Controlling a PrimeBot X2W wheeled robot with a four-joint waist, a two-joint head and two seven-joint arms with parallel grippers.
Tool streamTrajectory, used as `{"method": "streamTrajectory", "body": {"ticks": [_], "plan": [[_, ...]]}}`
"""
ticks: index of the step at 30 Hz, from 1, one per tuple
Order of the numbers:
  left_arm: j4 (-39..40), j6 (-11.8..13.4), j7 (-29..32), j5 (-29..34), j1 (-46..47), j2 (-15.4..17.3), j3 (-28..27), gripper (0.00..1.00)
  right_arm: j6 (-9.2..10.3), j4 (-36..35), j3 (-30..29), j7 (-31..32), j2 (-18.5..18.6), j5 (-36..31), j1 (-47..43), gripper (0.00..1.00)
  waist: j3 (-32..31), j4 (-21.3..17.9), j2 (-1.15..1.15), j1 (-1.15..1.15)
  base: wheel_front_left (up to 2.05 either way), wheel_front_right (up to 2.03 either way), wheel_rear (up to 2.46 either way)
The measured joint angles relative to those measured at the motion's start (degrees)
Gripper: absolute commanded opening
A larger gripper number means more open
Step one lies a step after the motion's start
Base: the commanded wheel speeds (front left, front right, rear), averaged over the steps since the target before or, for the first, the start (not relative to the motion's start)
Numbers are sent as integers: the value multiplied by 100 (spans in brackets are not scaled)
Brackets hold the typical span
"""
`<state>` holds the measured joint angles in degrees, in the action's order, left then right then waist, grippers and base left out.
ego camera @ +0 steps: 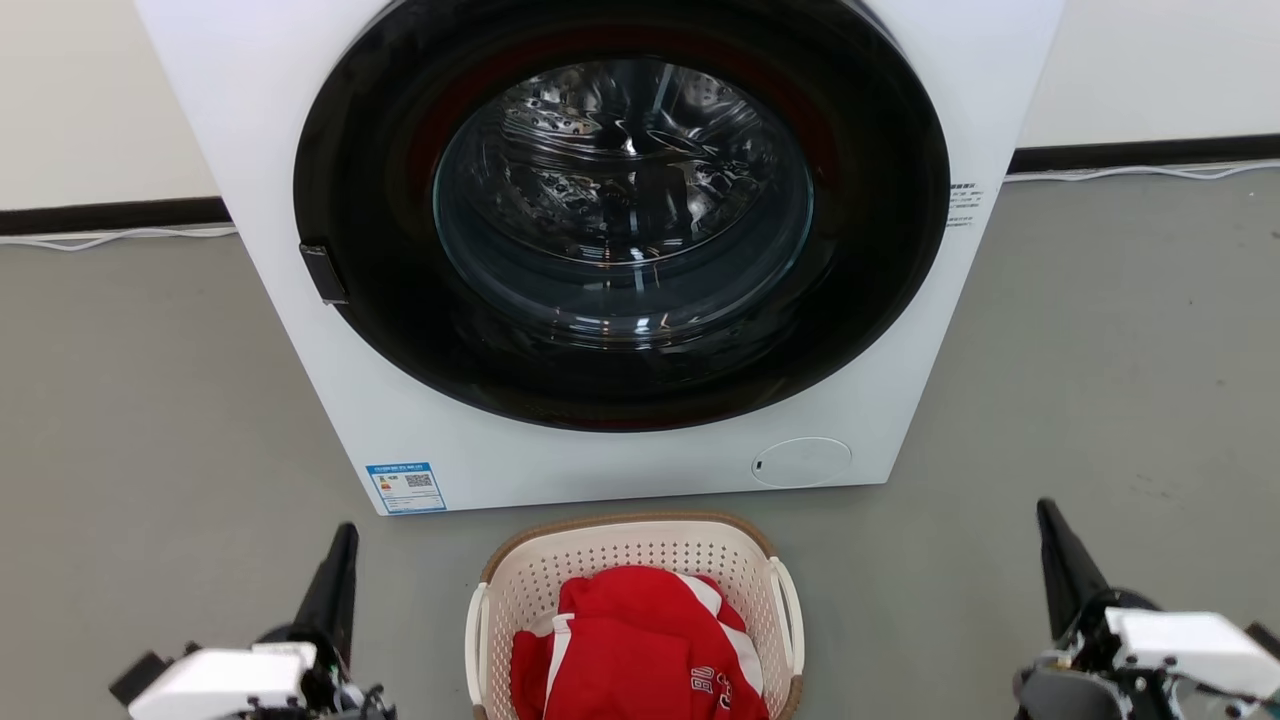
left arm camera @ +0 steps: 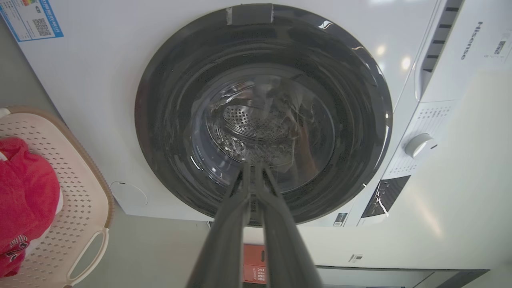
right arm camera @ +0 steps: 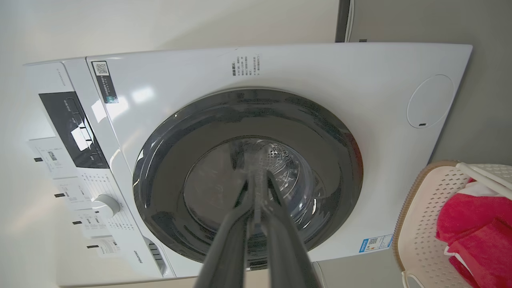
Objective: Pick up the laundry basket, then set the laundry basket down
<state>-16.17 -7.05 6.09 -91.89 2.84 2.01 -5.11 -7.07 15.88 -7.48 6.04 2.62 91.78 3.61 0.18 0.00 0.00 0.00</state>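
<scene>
Laundry basket (ego camera: 640,550) stands on the floor (ego camera: 150,400), just in front of the washing machine (ego camera: 250,120), with a red garment (ego camera: 630,640) inside. It sits between the arms. Left gripper (ego camera: 345,535) and right gripper (ego camera: 1047,512) are both pinched together, empty and apart from the basket. Side handles (ego camera: 476,640) face outward, one toward each arm; the left arm looks nearer. The basket's near end is cut off, so its long axis is unclear.
</scene>
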Motion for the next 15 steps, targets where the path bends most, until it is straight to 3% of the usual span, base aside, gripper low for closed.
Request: {"method": "streamTrajectory", "body": {"ticks": [15], "plan": [[-158, 7, -212, 21, -222, -32, 171, 100, 7, 51, 85, -159, -35, -82, -237, 100, 7, -4, 0, 1, 0, 0, 0]]}}
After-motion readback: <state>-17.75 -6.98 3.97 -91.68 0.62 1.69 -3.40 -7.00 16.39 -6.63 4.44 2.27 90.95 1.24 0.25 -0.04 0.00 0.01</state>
